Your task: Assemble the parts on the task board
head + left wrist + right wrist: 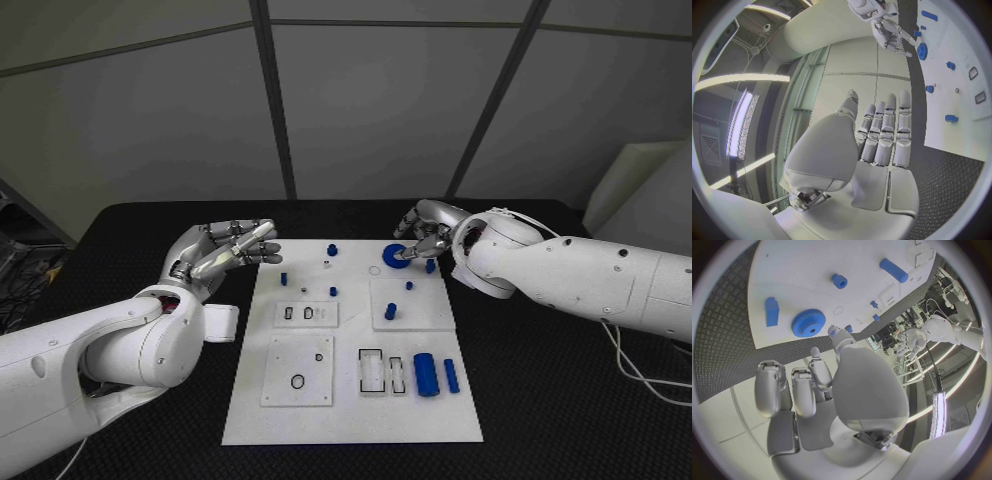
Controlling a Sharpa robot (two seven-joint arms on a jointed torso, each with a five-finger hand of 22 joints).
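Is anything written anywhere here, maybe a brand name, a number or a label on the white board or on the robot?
None that can be read.
The task board bears only black outlines of slots, no letters.
The blue parts, such as the gear, the arms and both hands show no lettering.

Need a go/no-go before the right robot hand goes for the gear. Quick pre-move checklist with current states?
1. Blue gear lies on the task board at its far edge: ok.
2. Right robot hand is beside the gear and holds nothing: ok; contact with the gear: cannot tell.
3. Left robot hand is off the board's left edge, fingers straight, nothing held: ok.
4. Space around the gear: a small blue block lies close beside it: not ok for a wide grasp.
5. Large blue cylinder lies untouched at the board's near right: ok.
6. Target seat for the gear: cannot tell.
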